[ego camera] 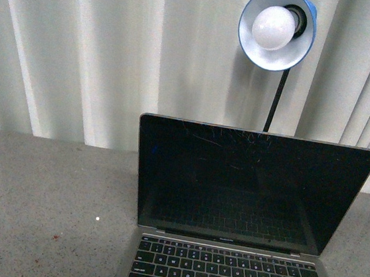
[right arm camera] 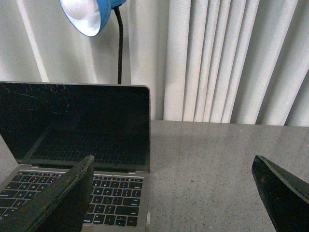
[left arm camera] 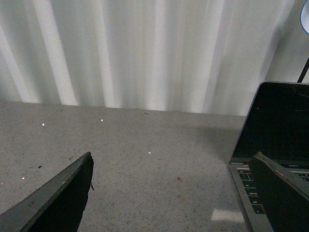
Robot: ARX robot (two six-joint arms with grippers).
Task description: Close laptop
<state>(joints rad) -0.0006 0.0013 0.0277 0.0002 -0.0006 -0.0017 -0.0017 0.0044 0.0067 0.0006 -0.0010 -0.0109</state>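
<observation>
Silver metal laptop (ego camera: 253, 186): probably stiff hinge, fragile glass, so push its top edge. The left gripper (left arm camera: 173, 155) and right gripper (right arm camera: 174, 158) are spread wide, empty; laptop ahead of fingers (right arm camera: 67, 198).

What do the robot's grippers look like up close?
Only the wrist cameras show them. The left gripper and right gripper each have two flat, wedge-shaped fingers tapering to a point: black faces with dull grey-green, scuffed edges. No cables, markings or arm sections are visible.
</observation>
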